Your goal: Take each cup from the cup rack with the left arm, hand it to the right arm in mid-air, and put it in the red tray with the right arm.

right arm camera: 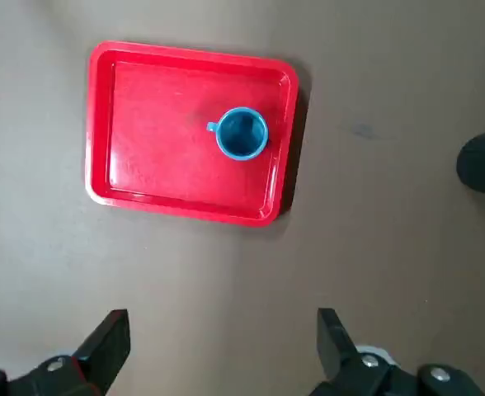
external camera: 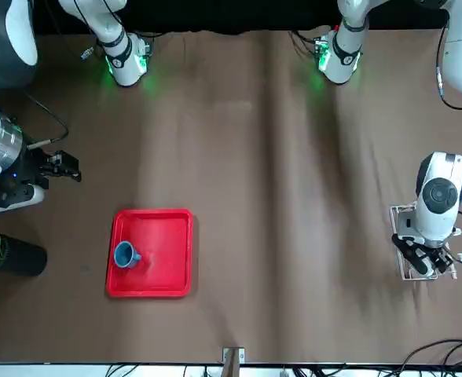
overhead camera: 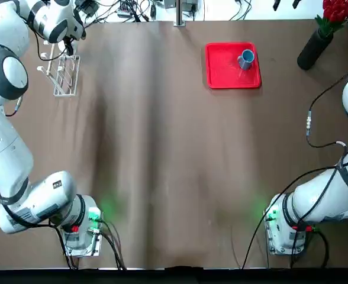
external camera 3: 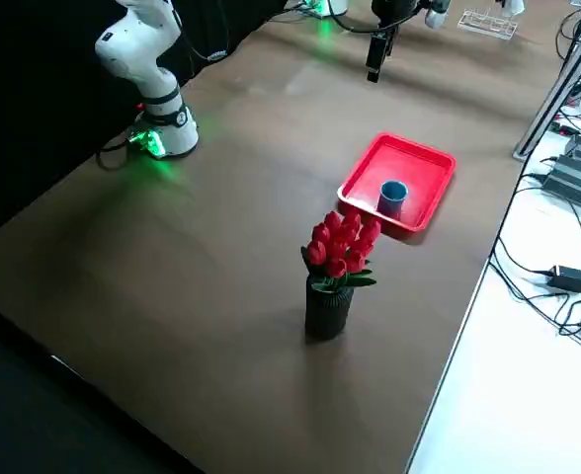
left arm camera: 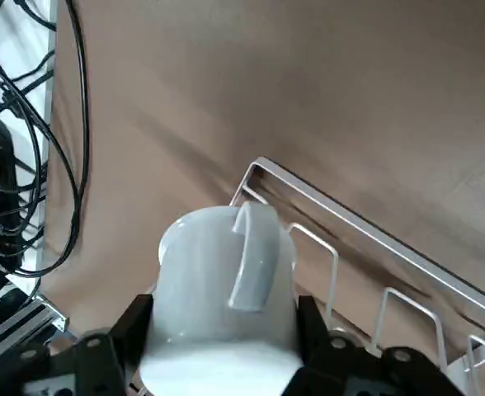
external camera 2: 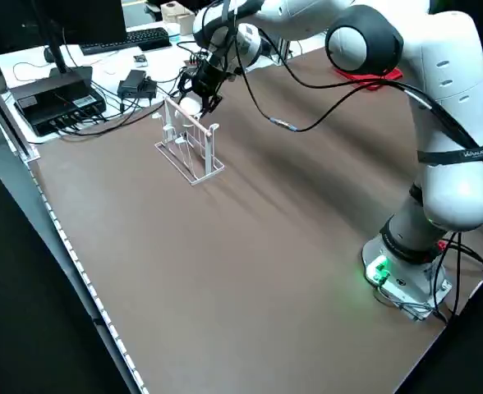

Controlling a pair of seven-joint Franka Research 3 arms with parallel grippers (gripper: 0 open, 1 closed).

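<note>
One white mug (left arm camera: 226, 297), pinched by left fingers (left arm camera: 134, 330) at cup rack (overhead camera: 73, 76); spread right fingers (right arm camera: 109, 346) lay roughly toward 3 o'clock.

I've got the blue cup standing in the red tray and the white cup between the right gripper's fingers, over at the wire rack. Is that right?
Not quite: the left gripper, not the right, has the white cup between its fingers at the wire rack, as the left wrist view shows. The blue cup does stand in the red tray.
</note>
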